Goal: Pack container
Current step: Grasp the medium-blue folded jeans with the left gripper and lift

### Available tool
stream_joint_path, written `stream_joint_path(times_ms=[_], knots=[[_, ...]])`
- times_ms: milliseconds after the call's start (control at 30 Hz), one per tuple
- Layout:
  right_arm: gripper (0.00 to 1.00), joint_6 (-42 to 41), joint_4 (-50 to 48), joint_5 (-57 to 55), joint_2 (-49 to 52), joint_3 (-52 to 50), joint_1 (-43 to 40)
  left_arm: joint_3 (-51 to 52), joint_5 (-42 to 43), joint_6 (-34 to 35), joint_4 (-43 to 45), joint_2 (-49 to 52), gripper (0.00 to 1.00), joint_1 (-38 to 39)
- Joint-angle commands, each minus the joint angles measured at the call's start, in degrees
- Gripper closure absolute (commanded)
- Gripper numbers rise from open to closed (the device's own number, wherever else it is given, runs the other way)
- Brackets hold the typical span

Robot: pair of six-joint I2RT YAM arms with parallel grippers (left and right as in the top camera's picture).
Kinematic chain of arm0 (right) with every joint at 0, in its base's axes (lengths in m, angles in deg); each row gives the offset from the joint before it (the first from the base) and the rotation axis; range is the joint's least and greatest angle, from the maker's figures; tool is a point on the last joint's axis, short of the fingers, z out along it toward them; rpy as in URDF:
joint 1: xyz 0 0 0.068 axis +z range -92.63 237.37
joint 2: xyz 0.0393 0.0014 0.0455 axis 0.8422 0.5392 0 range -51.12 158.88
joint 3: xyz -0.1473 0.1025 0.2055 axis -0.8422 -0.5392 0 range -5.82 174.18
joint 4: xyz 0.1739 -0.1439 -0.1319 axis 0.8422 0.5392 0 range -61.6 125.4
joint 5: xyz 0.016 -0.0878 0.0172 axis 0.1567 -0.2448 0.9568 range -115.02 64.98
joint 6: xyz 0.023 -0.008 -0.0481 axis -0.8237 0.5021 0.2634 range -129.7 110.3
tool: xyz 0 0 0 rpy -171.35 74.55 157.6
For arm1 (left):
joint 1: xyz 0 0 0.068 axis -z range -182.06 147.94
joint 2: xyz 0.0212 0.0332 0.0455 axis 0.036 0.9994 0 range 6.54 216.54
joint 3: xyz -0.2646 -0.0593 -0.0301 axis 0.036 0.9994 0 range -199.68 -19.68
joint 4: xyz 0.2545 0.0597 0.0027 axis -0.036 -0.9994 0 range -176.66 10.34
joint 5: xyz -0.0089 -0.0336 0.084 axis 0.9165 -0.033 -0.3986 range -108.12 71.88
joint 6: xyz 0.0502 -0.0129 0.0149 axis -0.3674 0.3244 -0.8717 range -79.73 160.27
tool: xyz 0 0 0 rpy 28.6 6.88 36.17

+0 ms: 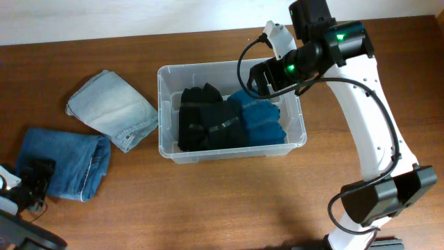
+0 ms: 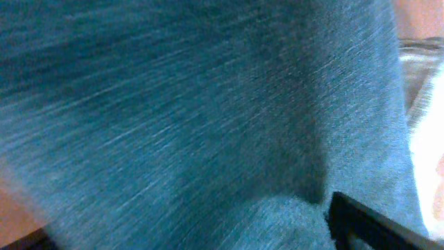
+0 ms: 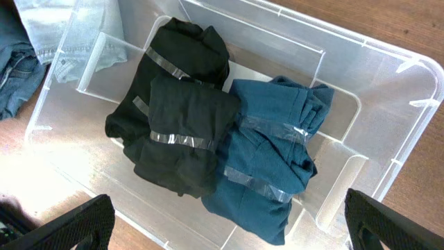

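Observation:
The clear plastic container (image 1: 164, 111) stands mid-table and holds a folded black garment (image 1: 205, 118) on its left and a teal one (image 1: 262, 118) on its right. My right gripper (image 1: 267, 75) hovers above the container's far right part, open and empty. Its wrist view looks down on the container rim (image 3: 388, 52), the black garment (image 3: 184, 118) and the teal garment (image 3: 267, 160), with the fingers (image 3: 227, 201) wide apart. My left gripper (image 1: 31, 182) rests on the dark blue jeans (image 1: 66, 163) at the front left. Denim (image 2: 173, 104) fills its view; both fingers show, at the lower left and lower right.
Folded light blue jeans (image 1: 111, 107) lie left of the container and also show in the right wrist view (image 3: 48, 28). The right arm's base (image 1: 378, 198) stands at the front right. Bare wooden table (image 1: 229, 201) lies in front of the container.

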State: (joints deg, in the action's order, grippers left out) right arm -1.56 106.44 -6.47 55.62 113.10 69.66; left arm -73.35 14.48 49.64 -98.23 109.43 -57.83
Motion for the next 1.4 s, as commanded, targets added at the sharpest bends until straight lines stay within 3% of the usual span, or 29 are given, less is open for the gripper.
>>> stream_joint_path(times_ms=[0,100,167,267,433,667,867,1000,1133,1367], knots=[[0.01,0.7,0.0,-0.6,-0.1,-0.3,-0.3,0.3,10.8,-4.5,0.3,4.7,0.21,0.1],[0.01,0.7,0.0,-0.6,-0.1,-0.3,-0.3,0.3,12.7,-5.2,-0.1,4.9,0.56,0.1],[0.01,0.7,0.0,-0.6,-0.1,-0.3,-0.3,0.3,14.6,-5.2,-0.1,4.9,0.85,0.1],[0.01,0.7,0.0,-0.7,-0.1,-0.3,-0.3,0.3,17.1,-5.1,-0.1,4.7,0.99,0.1],[0.01,1.5,0.4,-1.2,-0.2,-0.2,-0.3,0.3,17.8,-4.0,-0.6,-1.4,0.99,0.1],[0.01,-1.9,0.3,-5.7,-0.8,1.9,-1.8,-1.2,22.3,3.5,-0.5,-20.8,0.99,0.6],[0.01,-5.2,1.7,-7.6,-2.6,7.0,-8.5,-5.0,22.7,10.6,-0.5,-35.6,0.99,6.0],[0.01,-6.3,2.7,-7.7,-4.8,7.5,-13.6,-9.6,23.2,15.2,-0.5,-37.9,0.99,14.9],[0.01,-10.6,3.8,-7.5,-7.0,7.5,-21.6,-14.3,22.6,17.0,-0.3,-37.6,0.99,29.3],[0.01,-10.6,7.0,-6.6,-7.4,7.5,-29.0,-18.7,9.9,16.9,1.2,-35.5,0.99,55.1]])
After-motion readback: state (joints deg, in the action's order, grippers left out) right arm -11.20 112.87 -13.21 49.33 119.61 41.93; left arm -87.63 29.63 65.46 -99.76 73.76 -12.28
